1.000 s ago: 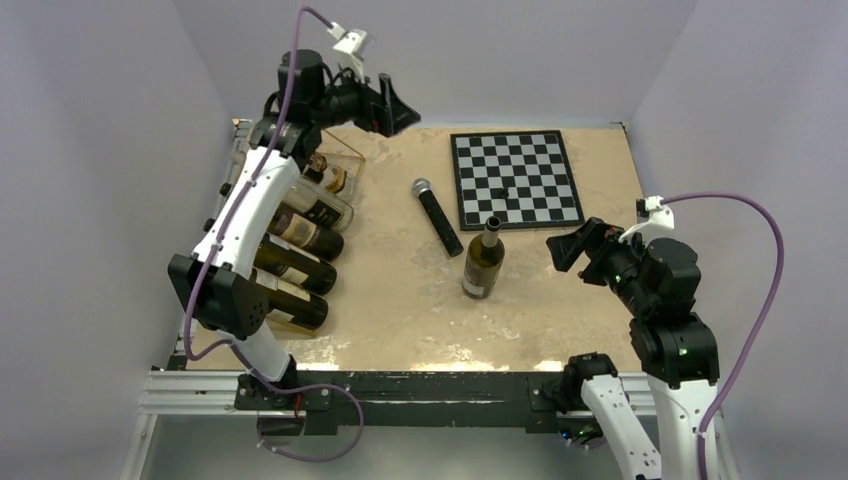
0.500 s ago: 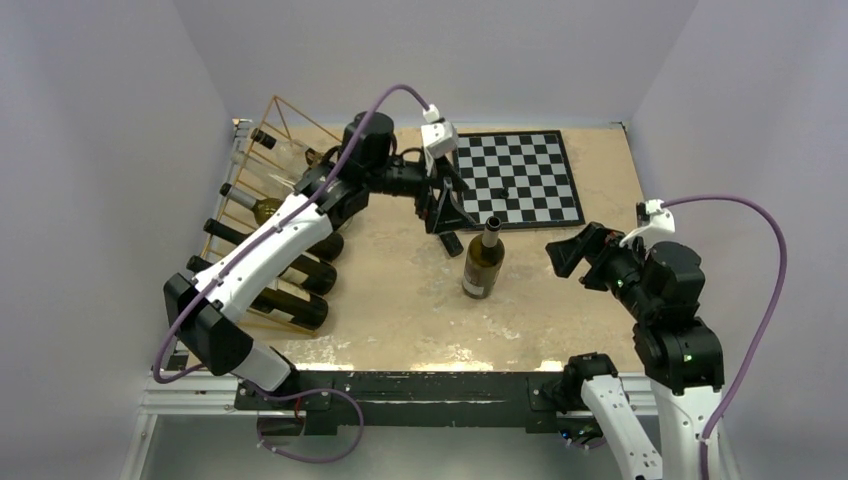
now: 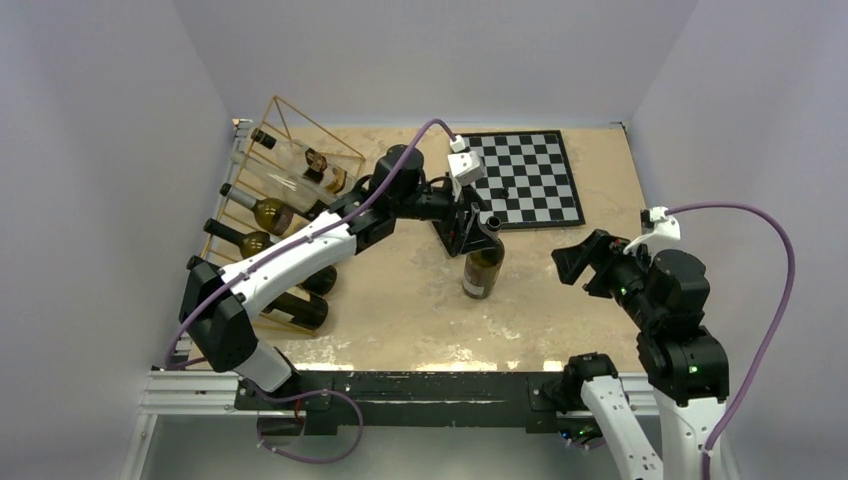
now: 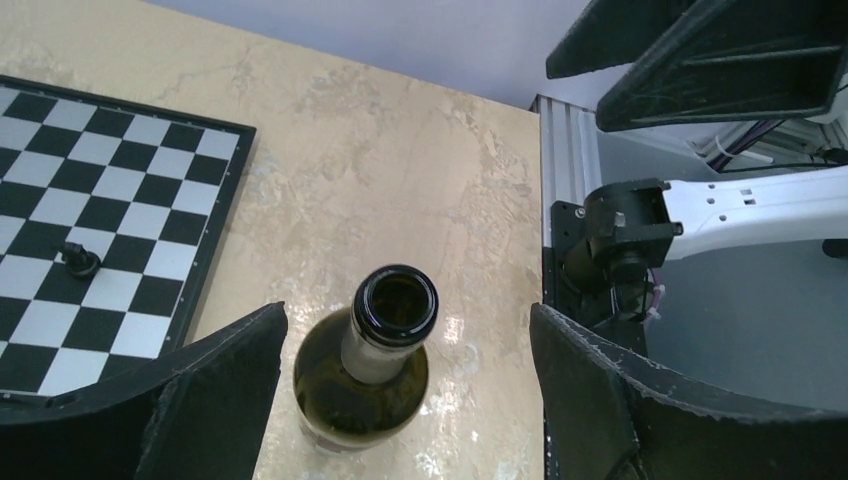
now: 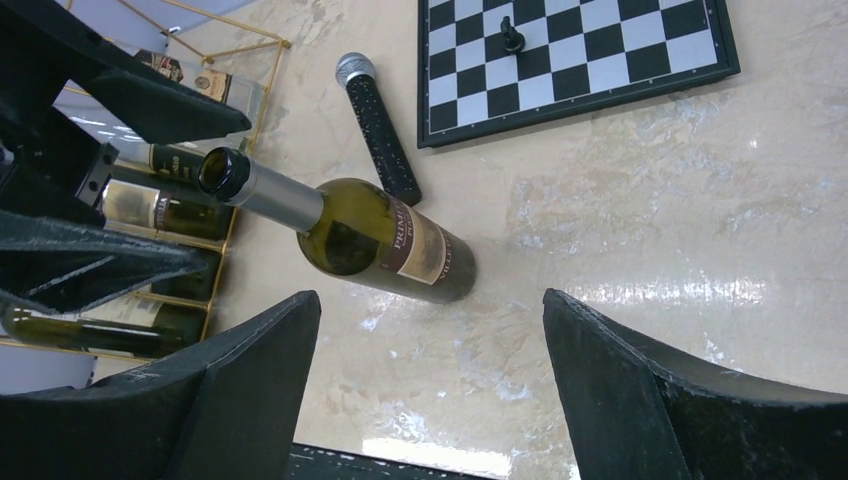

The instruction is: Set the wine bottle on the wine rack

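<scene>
Left wrist view: the wine bottle [image 4: 362, 388] is shown upright on the counter [image 4: 400, 150], its neck centred between the wide-spread, empty fingers of the left hand [image 4: 408, 318], the nearer one.

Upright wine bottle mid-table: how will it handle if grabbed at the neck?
The wine bottle stands tall on a narrow base, so a sideways nudge from the left gripper would probably tip it, and it may roll. Smooth glass: rigid, likely slippery, breakable. Mouth is uncorked; fill level hidden, so weight is uncertain.
</scene>
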Tool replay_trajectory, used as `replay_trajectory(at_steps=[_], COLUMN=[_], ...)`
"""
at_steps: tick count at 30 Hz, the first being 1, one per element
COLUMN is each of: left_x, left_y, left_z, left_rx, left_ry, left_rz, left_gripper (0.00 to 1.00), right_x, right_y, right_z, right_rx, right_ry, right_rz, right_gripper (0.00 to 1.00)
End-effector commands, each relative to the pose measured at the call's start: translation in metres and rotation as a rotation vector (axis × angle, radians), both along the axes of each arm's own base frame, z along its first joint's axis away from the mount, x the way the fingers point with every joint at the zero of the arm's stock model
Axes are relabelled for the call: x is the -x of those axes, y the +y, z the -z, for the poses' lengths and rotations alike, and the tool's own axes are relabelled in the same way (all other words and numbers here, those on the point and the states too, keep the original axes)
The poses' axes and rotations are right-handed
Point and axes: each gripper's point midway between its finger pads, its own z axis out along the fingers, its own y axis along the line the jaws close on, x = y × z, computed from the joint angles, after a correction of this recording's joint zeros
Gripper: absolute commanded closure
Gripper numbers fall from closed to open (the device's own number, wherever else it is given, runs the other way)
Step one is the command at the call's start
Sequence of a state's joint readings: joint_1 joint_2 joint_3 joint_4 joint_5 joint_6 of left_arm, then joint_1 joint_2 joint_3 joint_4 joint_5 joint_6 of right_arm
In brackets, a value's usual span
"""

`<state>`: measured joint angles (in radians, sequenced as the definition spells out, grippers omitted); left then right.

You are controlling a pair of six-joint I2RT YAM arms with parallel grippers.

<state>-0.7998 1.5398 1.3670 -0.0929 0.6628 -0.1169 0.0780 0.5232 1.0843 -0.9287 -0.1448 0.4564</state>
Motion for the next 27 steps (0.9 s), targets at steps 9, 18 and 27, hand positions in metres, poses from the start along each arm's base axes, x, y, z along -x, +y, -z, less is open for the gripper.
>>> replay_trajectory(at_steps=[9,18,27], left_x=[-0.015,0.002,-0.001], left_y=[-0.034,-0.036,-0.032], left_z=[-0.006,0.01,0.01], left_rx=[0.085,0.092,0.088], left_ry=[-0.005,0.015,-0.013], left_rz=[0.05,0.164,0.134], left_gripper=[0.19,0.36,0.72], right_x=[0.005,0.006,0.006], right_y=[-0.011,-0.005,-0.003], right_z=[-0.004,-0.012,-0.01], right_rx=[0.052,0.034,0.029], right_ry=[-0.052,-0.06,-0.051], right_rz=[0.038,0.003,-0.005], right_gripper=[0.11,0.11,0.11])
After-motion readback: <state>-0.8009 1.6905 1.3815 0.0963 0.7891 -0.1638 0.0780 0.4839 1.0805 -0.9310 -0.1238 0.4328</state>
